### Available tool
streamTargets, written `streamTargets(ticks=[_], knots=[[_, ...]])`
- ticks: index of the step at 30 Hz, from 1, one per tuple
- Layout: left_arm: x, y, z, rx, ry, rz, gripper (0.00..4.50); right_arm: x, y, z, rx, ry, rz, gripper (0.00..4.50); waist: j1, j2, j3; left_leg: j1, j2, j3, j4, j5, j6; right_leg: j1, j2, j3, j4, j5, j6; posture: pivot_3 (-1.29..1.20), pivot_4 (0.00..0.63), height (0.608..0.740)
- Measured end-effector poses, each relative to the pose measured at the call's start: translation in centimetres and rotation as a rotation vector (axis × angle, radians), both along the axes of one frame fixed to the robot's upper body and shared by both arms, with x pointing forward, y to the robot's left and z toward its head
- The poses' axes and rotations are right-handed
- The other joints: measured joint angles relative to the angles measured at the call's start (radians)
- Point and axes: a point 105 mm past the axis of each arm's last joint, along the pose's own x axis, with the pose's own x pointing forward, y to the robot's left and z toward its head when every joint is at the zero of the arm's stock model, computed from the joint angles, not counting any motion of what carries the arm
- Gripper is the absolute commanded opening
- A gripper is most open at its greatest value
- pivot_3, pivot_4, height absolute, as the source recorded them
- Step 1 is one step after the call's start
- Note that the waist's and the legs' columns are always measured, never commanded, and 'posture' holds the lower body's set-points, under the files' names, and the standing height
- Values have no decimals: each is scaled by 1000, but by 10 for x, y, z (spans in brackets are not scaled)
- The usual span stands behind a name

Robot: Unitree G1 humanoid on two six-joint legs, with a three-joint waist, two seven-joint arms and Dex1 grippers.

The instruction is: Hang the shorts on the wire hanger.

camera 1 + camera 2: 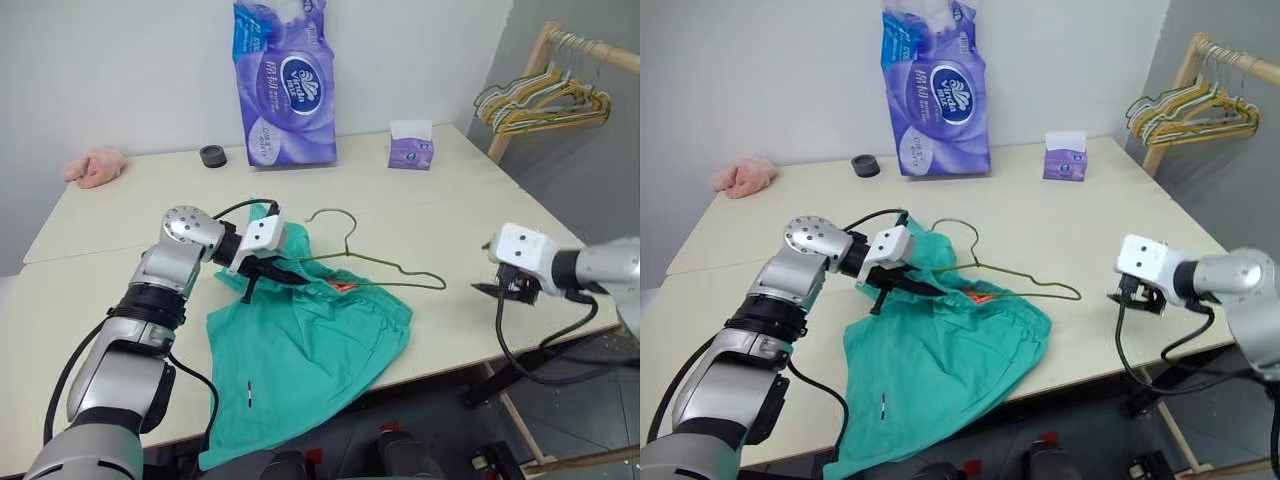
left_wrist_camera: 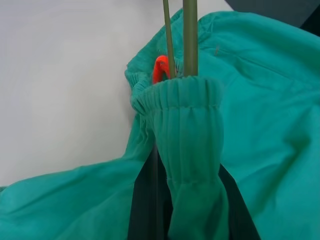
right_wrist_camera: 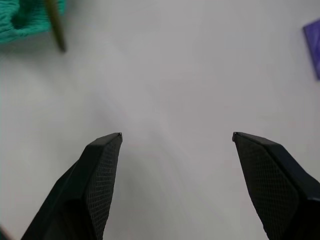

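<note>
The teal-green shorts (image 1: 300, 350) lie at the table's front edge, one leg drooping over it. Their gathered waistband (image 2: 182, 100) is bunched around my left gripper (image 1: 288, 276), which is shut on it; the fabric drapes over the dark fingers (image 2: 142, 215). The thin wire hanger (image 1: 400, 268) is held up above the table with one end tucked into the waistband beside the orange tag (image 2: 160, 70), its hook (image 1: 335, 215) pointing away from me. My right gripper (image 3: 177, 135) hovers open over bare table to the right of the hanger's far tip (image 3: 56, 27), holding nothing.
A tall purple tissue pack (image 1: 283, 80), a small purple tissue box (image 1: 411, 148), a black ring (image 1: 213, 156) and a pink cloth (image 1: 95, 167) stand along the back of the table (image 1: 450, 210). A wooden rack with bunched hangers (image 1: 545, 100) stands at the far right.
</note>
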Motion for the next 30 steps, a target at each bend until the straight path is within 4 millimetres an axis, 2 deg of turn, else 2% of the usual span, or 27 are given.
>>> streamTargets(ticks=[3, 6, 11, 17, 22, 26, 30], knots=[[3, 5, 4, -12, -16, 33, 0, -22, 24, -25, 197, 104, -42, 3824, -1, 1, 0, 0, 0, 0, 0, 0, 0, 0, 0, 1, 1, 0, 0, -159, 36, 740], [5, 9, 7, -14, -21, 59, 0, -31, 47, -33, 333, 156, -87, 3824, -1, 1, -1, 1, 0, 0, 1, 0, 0, 0, 0, 0, 1, 0, 0, -159, 36, 740], [6, 10, 8, -25, -17, 81, 0, -29, 72, -50, 473, 262, -184, 3824, 0, 1, -1, 0, 0, 0, 1, 0, 0, 0, 0, 0, 1, 0, 0, -147, 29, 740], [6, 10, 13, -25, -34, 85, 0, -24, 88, -58, 531, 379, -216, 3824, 0, 0, -1, 0, 0, 0, 1, 0, 0, 0, 0, 0, 1, 0, 0, -130, 24, 740], [6, 10, 15, -27, -39, 95, 0, -23, 99, -73, 550, 501, -233, 3824, -1, 0, -1, 0, 0, 0, 1, 0, 0, 0, 0, 0, 1, 0, 0, -126, 23, 740], [6, 10, 15, -30, -37, 103, 0, -21, 108, -76, 562, 537, -228, 2939, -1, 0, -1, 0, 0, 0, 1, 0, 0, 0, 0, 0, 1, 0, 0, -127, 24, 740], [7, 10, 17, -37, -49, 115, 0, -17, 110, -81, 538, 528, -239, 1459, -1, 0, -2, 0, 0, 0, 1, 0, 0, 0, 0, 0, 1, 0, 0, -128, 24, 740]])
